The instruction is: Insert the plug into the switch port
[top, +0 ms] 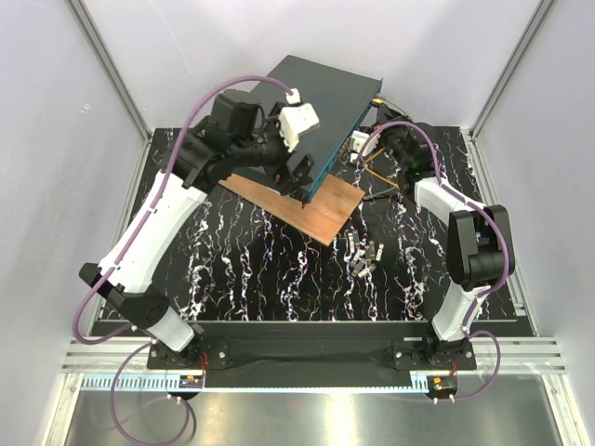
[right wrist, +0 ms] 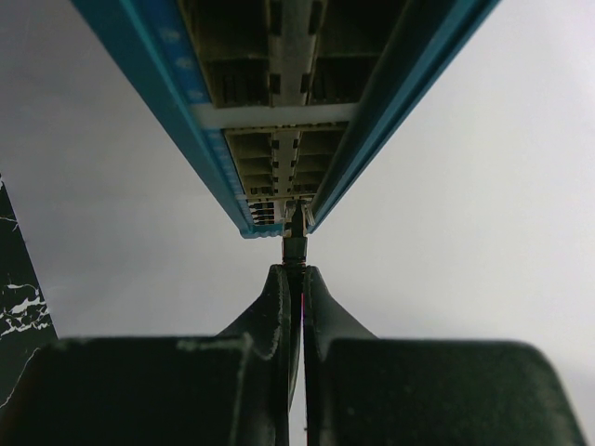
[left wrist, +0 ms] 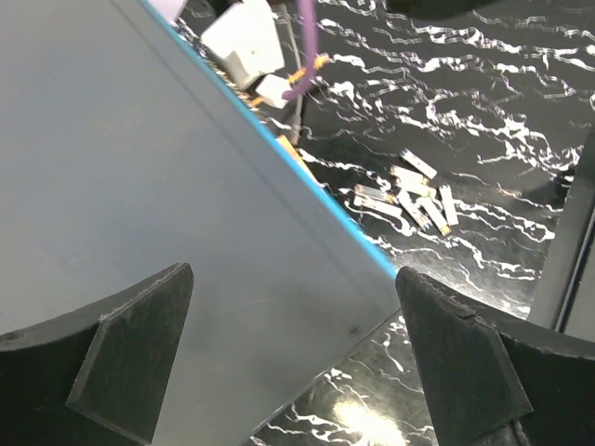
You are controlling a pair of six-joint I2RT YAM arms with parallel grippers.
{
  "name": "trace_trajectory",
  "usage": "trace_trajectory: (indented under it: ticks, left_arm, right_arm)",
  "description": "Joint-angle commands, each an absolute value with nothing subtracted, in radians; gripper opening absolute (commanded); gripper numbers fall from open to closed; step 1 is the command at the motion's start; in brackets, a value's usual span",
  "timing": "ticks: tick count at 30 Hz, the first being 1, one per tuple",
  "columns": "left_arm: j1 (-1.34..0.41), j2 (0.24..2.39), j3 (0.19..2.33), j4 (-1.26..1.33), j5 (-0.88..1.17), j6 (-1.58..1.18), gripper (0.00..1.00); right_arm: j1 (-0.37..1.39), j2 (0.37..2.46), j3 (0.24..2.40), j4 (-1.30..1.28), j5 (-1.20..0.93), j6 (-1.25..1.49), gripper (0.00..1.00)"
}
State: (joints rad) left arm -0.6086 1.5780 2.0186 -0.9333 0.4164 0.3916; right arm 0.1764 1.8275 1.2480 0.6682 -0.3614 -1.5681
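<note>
Pale plug tip sits at the teal-edged switch port

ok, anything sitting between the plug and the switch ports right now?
Nothing visible. In the right wrist view the right pincer is shut on the plug, whose tip sits right at the port row on the switch, with nothing between them. Whether it has already entered a socket cannot be told.
</note>
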Motion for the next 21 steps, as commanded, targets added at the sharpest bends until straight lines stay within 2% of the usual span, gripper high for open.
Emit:
trace_trajectory:
  ticks: [1, 11, 21]
  left_arm:
    - [-0.647, 1.595, 2.031, -0.936, 0.293, 0.353, 0.99]
    - [-0.747, 1.713, 2.08, -0.908, -0.05, 0.328, 0.96]
    - [-0.744, 1.73, 1.983, -0.956, -0.173, 0.37, 0.72]
  right_arm:
    - [0.236, 1.832, 1.278, 0.68, -0.499, -1.58, 0.0]
    - [0.232, 1.832, 1.258, 0.68, -0.52, -1.588, 0.0]
    - [0.21, 1.873, 1.359, 0.62, -0.548, -1.609, 0.0]
